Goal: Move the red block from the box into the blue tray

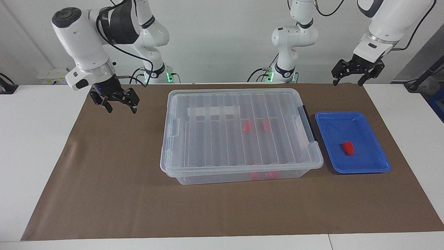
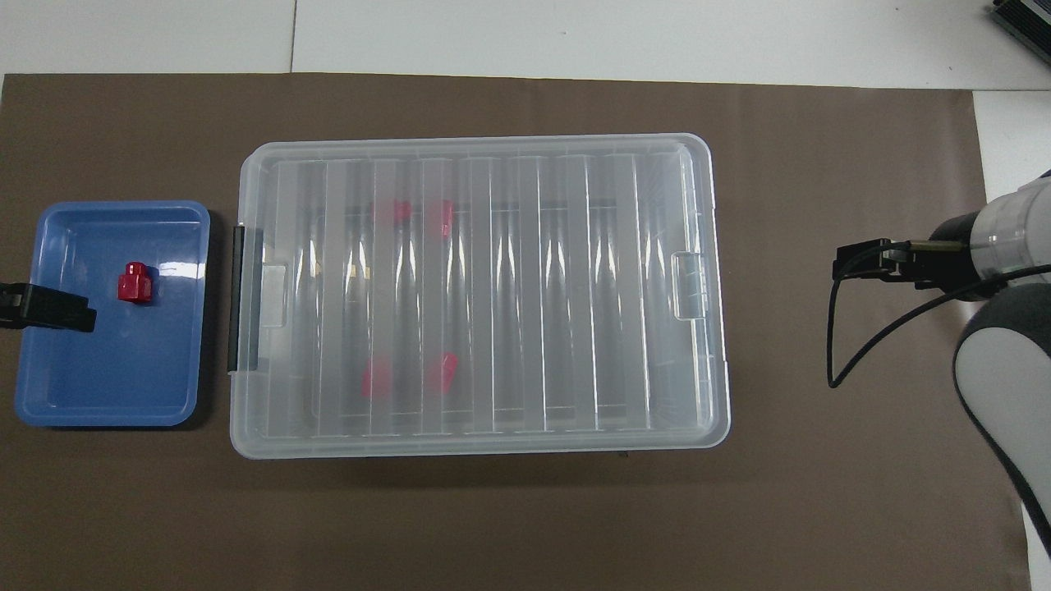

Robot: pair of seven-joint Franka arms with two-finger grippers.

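The box [image 1: 222, 139] is a large clear bin with its ribbed lid on, in the middle of the brown mat; it also shows in the overhead view [image 2: 534, 287]. Several red blocks [image 1: 246, 125] show through the lid. One red block [image 1: 348, 148] lies in the blue tray [image 1: 347, 126], which sits beside the box's black handle [image 1: 308, 123] toward the left arm's end. My left gripper [image 1: 348, 83] is open and empty, raised in the air at the tray's end of the table. My right gripper [image 1: 122, 110] is open and empty, raised above the mat at the box's other end.
A brown mat [image 1: 114, 180] covers the white table [image 1: 31, 146]. In the overhead view the tray [image 2: 123, 369] holds its red block [image 2: 134, 282], and a black part of the left gripper [image 2: 45, 308] overlaps the tray's edge. A cable loops from the right arm [image 2: 903, 263].
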